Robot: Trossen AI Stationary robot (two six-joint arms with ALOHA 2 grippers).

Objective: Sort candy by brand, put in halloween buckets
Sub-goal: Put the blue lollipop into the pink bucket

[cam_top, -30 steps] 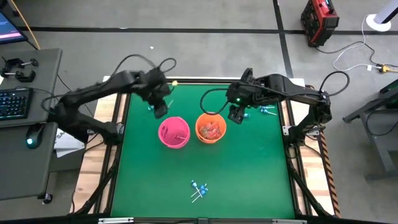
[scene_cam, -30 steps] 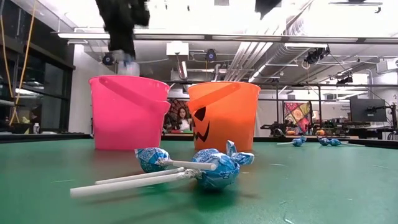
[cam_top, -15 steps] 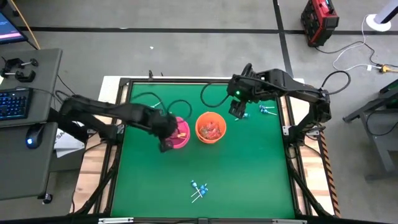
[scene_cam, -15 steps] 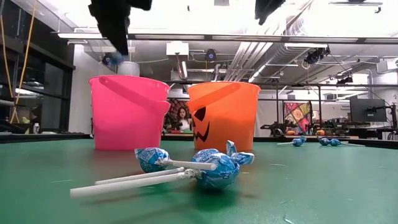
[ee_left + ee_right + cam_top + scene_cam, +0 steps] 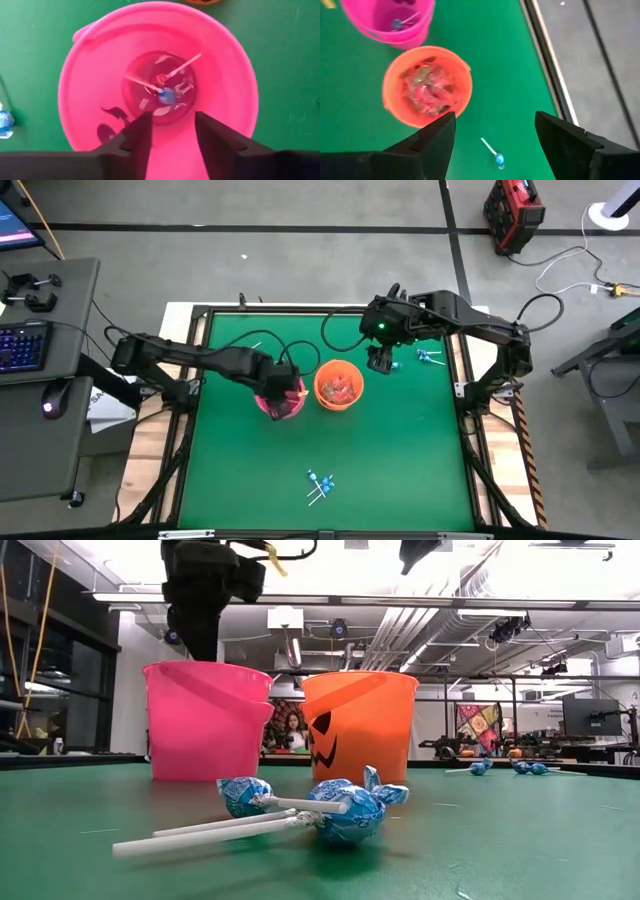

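Note:
My left gripper [image 5: 172, 132] hangs open over the pink bucket [image 5: 75, 100], fingers pointing down into its mouth and touching nothing. A blue-headed and a red-headed lollipop lie on that bucket's bottom. Beside it stands the orange bucket [image 5: 318, 383], which holds red wrapped candy [image 5: 427, 92]. My right gripper [image 5: 495, 122] hovers wide open above the table, to the far right of the orange bucket. On the cloth below it lies a lollipop [image 5: 497, 159]. Both buckets [image 5: 208, 720] [image 5: 360, 725] stand upright on their bases.
A few lollipops [image 5: 320, 485] lie together near the table's near edge, their sticks crossed [image 5: 340, 810]. More lollipops [image 5: 430, 357] lie at the far right, close to the table's frame. Green cloth lies open between the buckets and the near cluster.
My left gripper has swung from the far left of the pink bucket toward the near edge and now stands over the bucket's mouth. The blue lollipop seen at its fingertips in the low view is gone from there.

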